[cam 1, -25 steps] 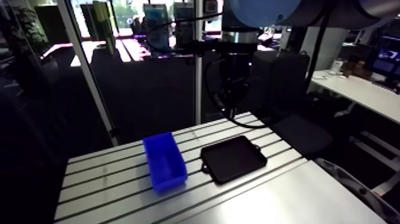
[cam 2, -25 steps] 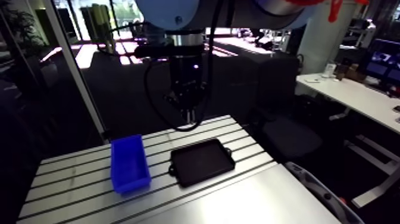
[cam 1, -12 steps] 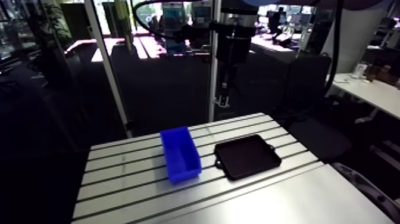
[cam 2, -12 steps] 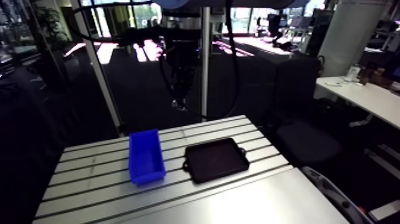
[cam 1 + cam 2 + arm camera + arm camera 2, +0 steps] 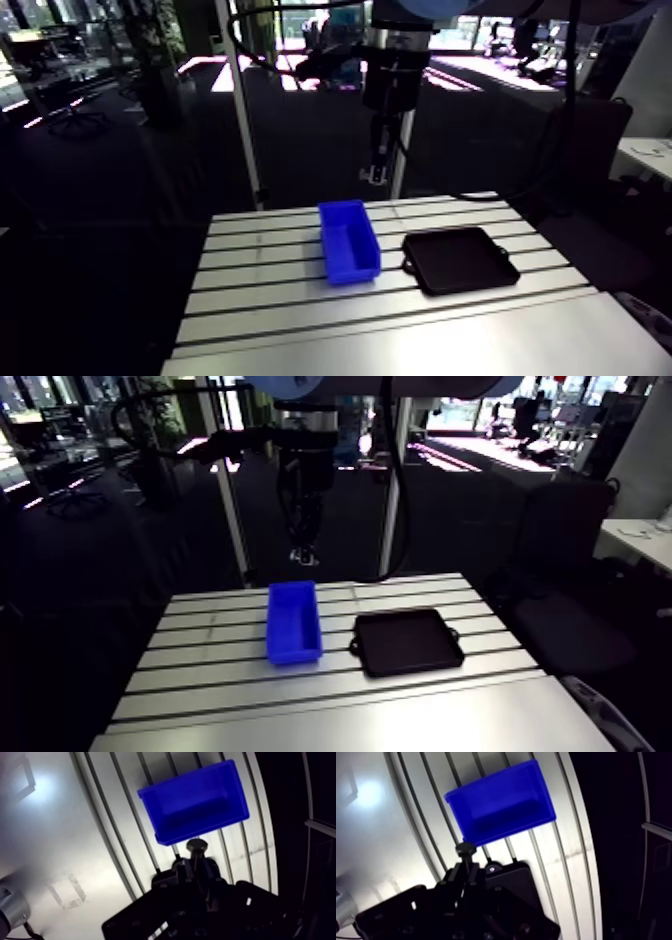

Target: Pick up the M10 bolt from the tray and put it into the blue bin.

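From my seat, nearest the arm camera is the smooth front strip of the slotted aluminium table. Past that strip, two containers sit side by side but apart. The black tray lies flat with small handles at its ends, and I see only its dark floor. The blue bin stands upright with its open top facing up, and inside I see only blue floor. Beyond them, the wrist comes straight down from the top of the arm view. The gripper hangs high above the table's far side, roughly behind the bin. In the wrist view its fingers are narrow and clamped on the shank of the M10 bolt. The bolt's hex head sticks out ahead of the fingertips, just short of the bin's long wall. Part of the tray shows beneath the gripper body.
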Robot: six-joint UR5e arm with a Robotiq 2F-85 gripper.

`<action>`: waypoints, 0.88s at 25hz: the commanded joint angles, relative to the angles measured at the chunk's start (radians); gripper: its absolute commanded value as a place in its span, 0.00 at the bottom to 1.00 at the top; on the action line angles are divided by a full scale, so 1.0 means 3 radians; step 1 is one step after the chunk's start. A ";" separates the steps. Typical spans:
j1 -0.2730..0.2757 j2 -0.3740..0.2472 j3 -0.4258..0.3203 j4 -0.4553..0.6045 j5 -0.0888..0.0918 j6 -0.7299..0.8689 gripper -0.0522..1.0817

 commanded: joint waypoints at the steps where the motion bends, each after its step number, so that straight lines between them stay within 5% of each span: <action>1: 0.0074 0.0106 0.0010 -0.0176 -0.0007 -0.0236 0.95; 4: 0.0074 0.0178 0.0005 -0.0304 -0.0007 -0.0262 0.95; 12: 0.0202 0.0439 0.0005 -0.0529 -0.0145 -0.0262 0.94; 22: 0.0243 0.0608 0.0010 -0.0637 -0.0160 -0.0252 0.94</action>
